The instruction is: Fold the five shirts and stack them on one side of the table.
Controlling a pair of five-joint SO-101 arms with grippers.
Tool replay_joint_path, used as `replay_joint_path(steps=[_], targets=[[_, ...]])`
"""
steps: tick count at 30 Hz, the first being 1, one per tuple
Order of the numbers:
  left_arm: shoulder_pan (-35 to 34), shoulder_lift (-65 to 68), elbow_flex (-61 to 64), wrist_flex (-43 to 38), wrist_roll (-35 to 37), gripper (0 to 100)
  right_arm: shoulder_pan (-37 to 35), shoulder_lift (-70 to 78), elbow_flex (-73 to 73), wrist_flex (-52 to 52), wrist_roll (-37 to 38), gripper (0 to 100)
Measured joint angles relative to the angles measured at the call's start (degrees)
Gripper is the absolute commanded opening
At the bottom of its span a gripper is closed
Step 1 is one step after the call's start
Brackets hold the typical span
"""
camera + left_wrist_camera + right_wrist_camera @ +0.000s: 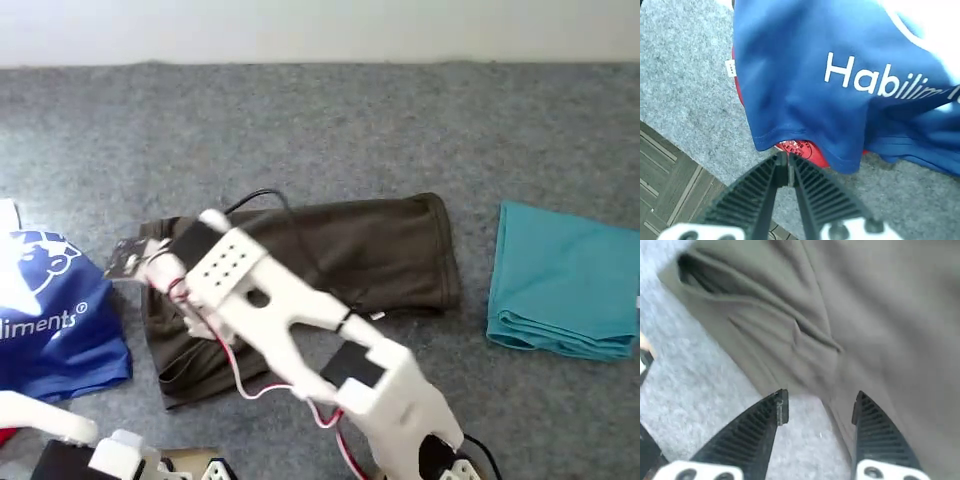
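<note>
The far strip of grey desk [330,120] behind the garments lies bare from side to side, and a bare lane runs between the brown shirt [400,250] and the folded teal shirt [565,285]. The gap between the blue shirt [60,340] and the brown one is narrow. The right arm [300,315] slants across the brown shirt's near left part, barring the way over it.

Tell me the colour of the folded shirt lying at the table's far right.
Plain teal; the folded teal shirt shows best in the high view.
</note>
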Motion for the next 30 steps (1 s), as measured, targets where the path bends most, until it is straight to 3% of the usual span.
replay_joint_path(steps=[14, 19, 30], targets=[[-0.1, 0.3, 0.0, -0.2, -0.2, 2, -6.1, 14.4, -9.8, 0.0, 0.0, 21.3], [0.3, 0.6, 0.0, -0.2, -0.2, 2, -6.1, 16.4, -9.8, -0.2, 0.0, 0.4], [1.2, 0.6, 0.7, -0.2, -0.2, 2, -4.1, 16.4, -16.4, 1.4, 1.4, 0.9]])
